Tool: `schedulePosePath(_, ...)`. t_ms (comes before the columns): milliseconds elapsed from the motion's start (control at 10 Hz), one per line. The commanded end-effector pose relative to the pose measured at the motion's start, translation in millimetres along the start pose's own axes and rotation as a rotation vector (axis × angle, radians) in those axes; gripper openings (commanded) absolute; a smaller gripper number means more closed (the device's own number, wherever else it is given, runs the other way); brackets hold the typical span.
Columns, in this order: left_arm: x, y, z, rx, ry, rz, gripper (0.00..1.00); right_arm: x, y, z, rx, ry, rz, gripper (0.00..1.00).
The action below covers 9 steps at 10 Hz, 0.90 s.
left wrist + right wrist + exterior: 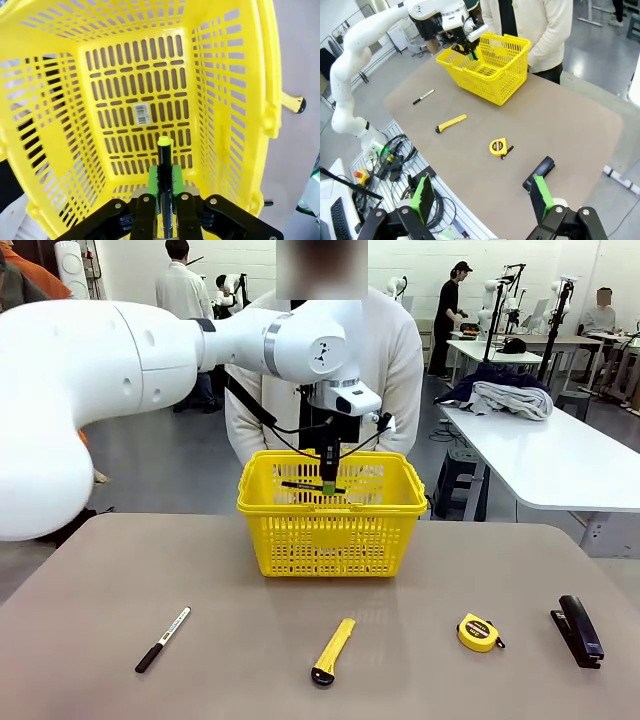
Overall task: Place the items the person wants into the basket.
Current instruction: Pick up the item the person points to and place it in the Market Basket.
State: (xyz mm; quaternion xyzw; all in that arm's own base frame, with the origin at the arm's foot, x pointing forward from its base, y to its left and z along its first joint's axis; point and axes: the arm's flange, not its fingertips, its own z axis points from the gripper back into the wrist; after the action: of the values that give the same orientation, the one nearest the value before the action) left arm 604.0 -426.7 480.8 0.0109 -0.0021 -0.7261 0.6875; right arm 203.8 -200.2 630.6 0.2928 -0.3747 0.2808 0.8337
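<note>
The brown table (250, 640) runs off the front view at the bottom and both sides. The white left arm (120, 360), cut off at the picture's left edge, reaches across to the middle and covers part of the person (400, 360) at the far side, whose hands are hidden. The yellow basket (330, 540) stands at the table's far middle, just in front of the person. The right gripper (483, 195) hangs above the near right of the table, its 2 jaws spread wide with nothing between them. The left gripper (165, 182) is above the basket's inside, pads pinching the pen. On the near table lie 4 things, well apart: the stapler (578, 630) far right, the yellow utility knife (332, 650) in the middle, the marker (163, 639) left, and the tape measure (478, 632) near the stapler. The pen (164, 155) points its yellow end nearly level across the basket; its other end is cut off at the picture's bottom.
</note>
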Motion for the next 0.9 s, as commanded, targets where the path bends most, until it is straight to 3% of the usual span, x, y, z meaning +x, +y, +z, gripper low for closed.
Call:
schedulePosePath(0,21,27,6,-0.039,-0.002,0.004,0.12,2,0,-1,0.020,-0.021,0.013,1.00)
schedulePosePath(800,27,39,-41,-0.006,0.014,0.069,0.12,2,0,-1,0.020,-0.021,0.013,1.00)
